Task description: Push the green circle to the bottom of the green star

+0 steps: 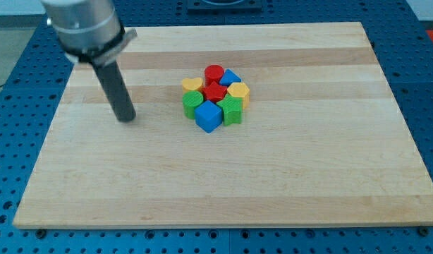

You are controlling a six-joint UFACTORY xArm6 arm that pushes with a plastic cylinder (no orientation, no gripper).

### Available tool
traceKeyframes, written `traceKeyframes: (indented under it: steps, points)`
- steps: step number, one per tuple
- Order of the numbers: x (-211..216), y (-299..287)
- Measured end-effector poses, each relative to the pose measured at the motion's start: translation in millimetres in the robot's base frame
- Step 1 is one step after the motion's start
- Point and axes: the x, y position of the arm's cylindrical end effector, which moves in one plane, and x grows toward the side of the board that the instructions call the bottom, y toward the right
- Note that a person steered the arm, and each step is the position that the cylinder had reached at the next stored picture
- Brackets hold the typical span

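The blocks sit in one tight cluster at the board's middle. The green circle (pixel 192 103) is on the cluster's left side. The green star (pixel 232 109) is on its lower right side. A blue cube (pixel 209 117) lies between the two, at the cluster's bottom. My tip (pixel 126 119) rests on the board well to the left of the cluster, apart from every block, roughly level with the green circle.
Other blocks in the cluster are a red circle (pixel 214 72), a blue block (pixel 230 77), a yellow heart (pixel 192 85), a red star (pixel 215 92) and a yellow block (pixel 238 92). The wooden board (pixel 322 169) lies on a blue perforated table.
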Motion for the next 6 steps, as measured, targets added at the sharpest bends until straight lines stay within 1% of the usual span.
traceKeyframes:
  steps: [1, 2, 3, 5, 6]
  points:
    - [-27, 46]
    - [-25, 61]
    - [-11, 86]
    - [35, 139]
    - [59, 150]
